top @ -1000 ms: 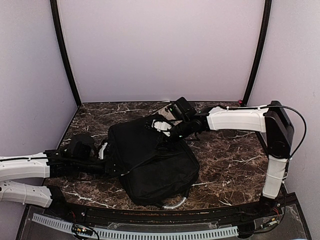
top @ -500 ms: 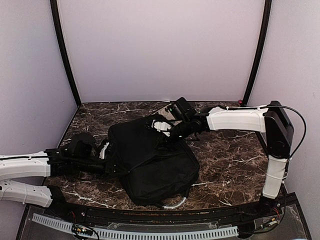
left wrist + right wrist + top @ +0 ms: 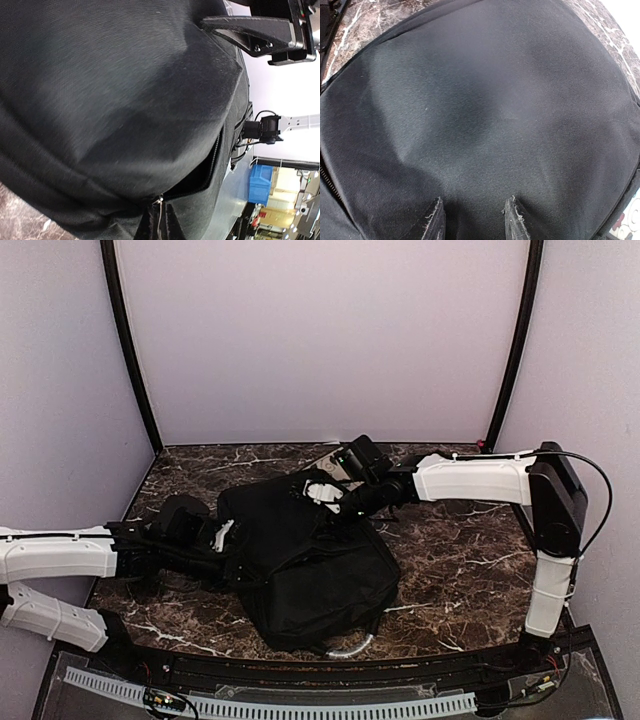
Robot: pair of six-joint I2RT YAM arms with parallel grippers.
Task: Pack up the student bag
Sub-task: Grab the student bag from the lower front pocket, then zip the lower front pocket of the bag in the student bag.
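The student bag [image 3: 310,570], black and soft, lies in the middle of the marble table with its grey-white handle [image 3: 350,647] at the near edge. My left gripper [image 3: 232,540] is at the bag's left side. In the left wrist view this left gripper [image 3: 158,226] is shut on the thin metal zipper pull [image 3: 159,212], at the end of a partly open zipper [image 3: 212,162]. My right gripper [image 3: 335,502] rests on the bag's far top. In the right wrist view the right gripper [image 3: 475,215] has its fingers apart, with a bulge of the bag's fabric [image 3: 485,100] between them.
Bare marble table [image 3: 460,560] shows to the right of the bag and along the far edge. A pale flat item [image 3: 328,460] lies behind the right gripper. Lilac walls close in the back and both sides.
My left arm has moved right, in against the bag, and its gripper has shut on the zipper pull. The right arm and the bag have stayed where they were.
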